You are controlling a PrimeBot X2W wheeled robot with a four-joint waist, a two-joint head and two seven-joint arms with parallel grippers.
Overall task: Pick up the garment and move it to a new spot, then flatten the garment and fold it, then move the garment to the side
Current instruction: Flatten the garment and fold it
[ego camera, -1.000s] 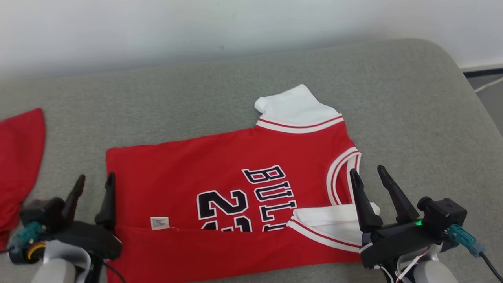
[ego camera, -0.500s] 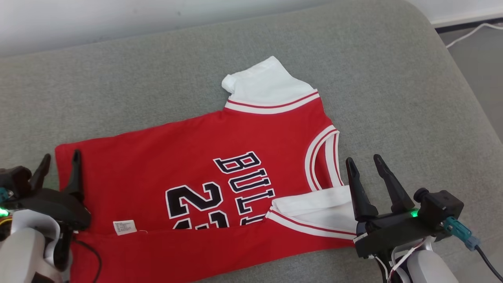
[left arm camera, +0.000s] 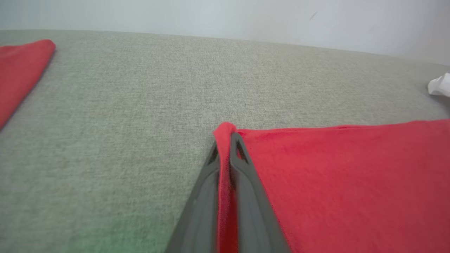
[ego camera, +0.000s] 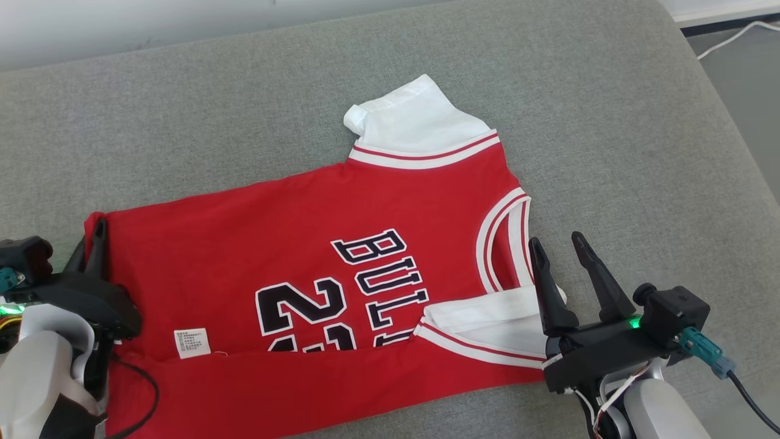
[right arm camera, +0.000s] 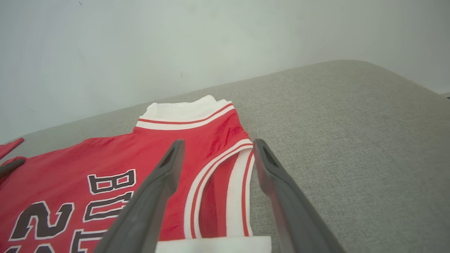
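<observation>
Jersey (ego camera: 341,244), red with black lettering and white sleeves, lies spread across the grey cushion (ego camera: 609,122), its collar end toward the robot's right and its near long edge already turned over in a strip. The left gripper (ego camera: 91,244) is clamped on the jersey's far hem corner, and the left wrist view shows red fabric pinched between the two fingers. The right gripper (ego camera: 556,239) stands with its fingers spread, holding nothing, poised by the striped neckline trim (ego camera: 509,244) just beside the folded white sleeve (ego camera: 487,320). This looks like the folding step, with only one end secured. Next, the right fingers need to move to the far shoulder and close there, so both ends can lift together and keep the fold straight.
</observation>
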